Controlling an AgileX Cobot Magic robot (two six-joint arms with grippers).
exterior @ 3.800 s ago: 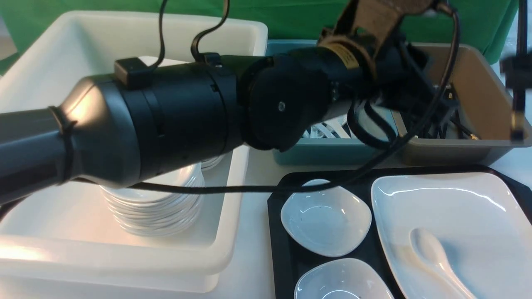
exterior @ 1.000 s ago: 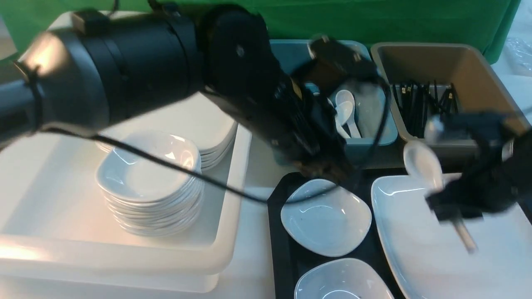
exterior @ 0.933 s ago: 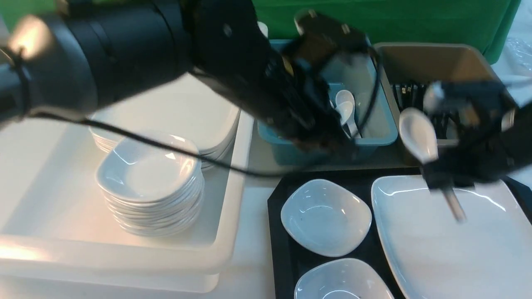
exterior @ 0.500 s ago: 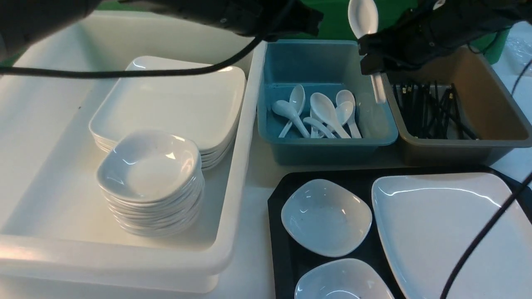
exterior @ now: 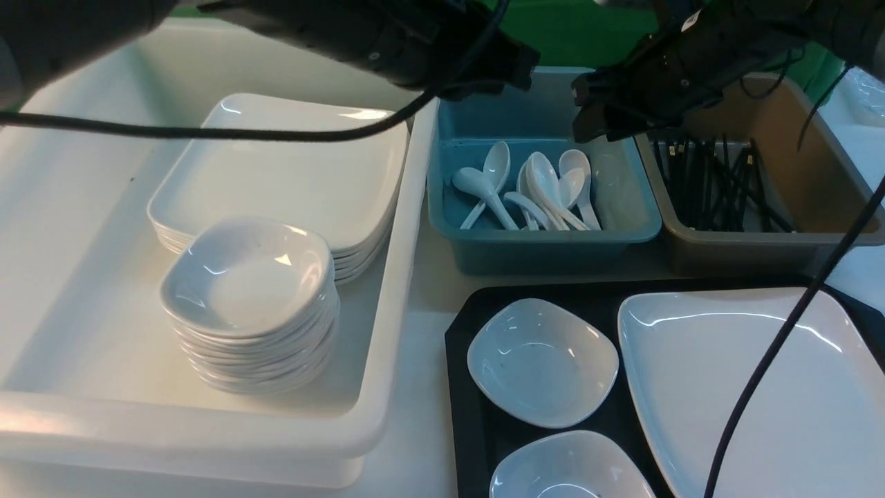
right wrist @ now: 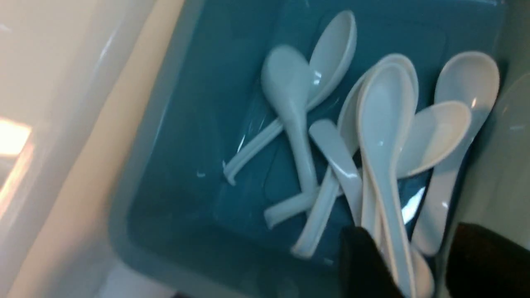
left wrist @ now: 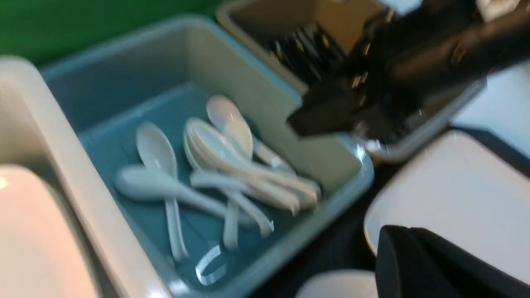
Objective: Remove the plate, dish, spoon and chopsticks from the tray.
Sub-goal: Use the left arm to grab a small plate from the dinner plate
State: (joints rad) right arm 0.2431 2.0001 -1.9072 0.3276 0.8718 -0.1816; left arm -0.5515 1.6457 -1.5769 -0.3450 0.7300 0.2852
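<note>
Hovering over the teal plastic bin (right wrist: 174,124), the right gripper (right wrist: 414,236) has fingers spread so the glossy white soup spoon (right wrist: 385,136) lies with its kind; left gripper (left wrist: 397,248) fingers pressed together.

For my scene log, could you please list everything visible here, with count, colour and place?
white bin: one, white, left of the table
plate stack: one, white, far end of the white bin
dish stack: one, white, near end of the white bin
blue bin: one, blue, beyond the tray
spoons: several, white, piled in the blue bin
brown bin: one, brown, right of the blue bin
chopsticks: many, black, in the brown bin
tray: one, black, near right
tray dishes: two, white, tray's left side
plate: one, white, tray's right side
backdrop: one, green, behind the bins
left gripper: one, black, shut
right gripper: one, black, open over the blue bin
</note>
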